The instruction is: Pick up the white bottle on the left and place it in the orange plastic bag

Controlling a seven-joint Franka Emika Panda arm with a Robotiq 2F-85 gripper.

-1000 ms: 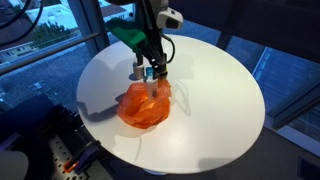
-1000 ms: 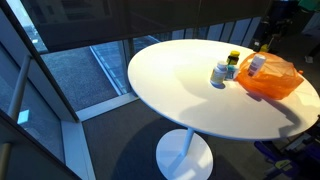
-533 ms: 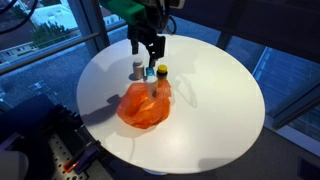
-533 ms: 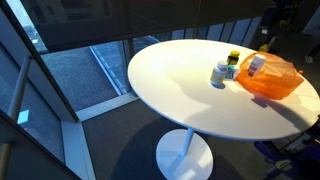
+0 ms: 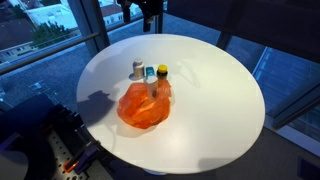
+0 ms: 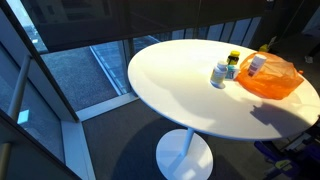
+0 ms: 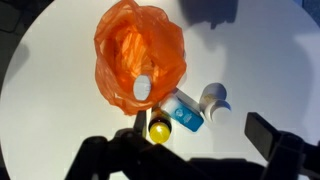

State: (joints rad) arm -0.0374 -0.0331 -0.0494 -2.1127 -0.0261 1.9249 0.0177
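Observation:
The orange plastic bag (image 5: pixel 143 105) lies open on the round white table (image 5: pixel 215 90); it also shows in an exterior view (image 6: pixel 272 78) and in the wrist view (image 7: pixel 135 50). A white bottle (image 7: pixel 143 88) lies inside the bag, with its end showing at the bag's mouth (image 6: pixel 257 63). Another white bottle (image 5: pixel 138 70) (image 6: pixel 219 74) (image 7: pixel 213 98) stands on the table beside the bag. My gripper (image 7: pixel 190 150) is open and empty, high above the bottles. Only its tip shows at the top edge of an exterior view (image 5: pixel 148 6).
A blue-capped container (image 7: pixel 185 116) (image 5: pixel 150 72) and a yellow-capped bottle (image 7: pixel 159 128) (image 5: pixel 162 71) (image 6: pixel 234 58) stand between the bag and the standing white bottle. The table stands on a pedestal (image 6: pixel 184 155) by glass walls. Cables and equipment (image 5: pixel 70 155) sit beside the table.
My gripper has risen straight up from just above the bag and bottles, almost out of the top of the exterior view. The bag and bottles have not moved.

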